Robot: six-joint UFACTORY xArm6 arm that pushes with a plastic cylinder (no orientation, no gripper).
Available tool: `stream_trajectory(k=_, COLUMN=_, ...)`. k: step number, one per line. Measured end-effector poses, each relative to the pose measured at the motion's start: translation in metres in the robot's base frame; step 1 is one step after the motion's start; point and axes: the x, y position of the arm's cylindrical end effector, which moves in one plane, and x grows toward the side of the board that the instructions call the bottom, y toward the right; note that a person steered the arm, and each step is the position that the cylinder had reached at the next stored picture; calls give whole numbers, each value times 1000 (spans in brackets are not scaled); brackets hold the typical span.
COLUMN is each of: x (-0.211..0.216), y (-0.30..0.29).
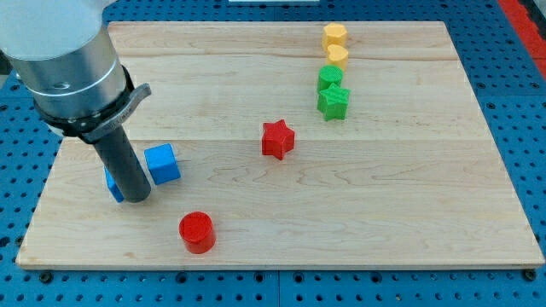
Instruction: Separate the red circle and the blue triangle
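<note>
Tip (pixel 134 198) sitting against blue triangle (pixel 113 183), mostly hiding it; red circle (pixel 197 232) nearby. No gripper showing. Risk: push clipping blue cube (pixel 162 164), dragging it along.

Near the wooden counter's (pixel 409 205) far right corner: two yellow blocks (pixel 334 36) (pixel 338 56), two green blocks (pixel 329 78) (pixel 333 101). Red star-shaped block (pixel 277 139) mid-counter; blue cube (pixel 162 164) toward the left edge.
</note>
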Motion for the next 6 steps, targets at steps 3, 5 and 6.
stream_trajectory(k=3, x=-19, y=-32)
stream_trajectory(k=5, x=-30, y=-40)
stream_trajectory(k=6, x=-36, y=-20)
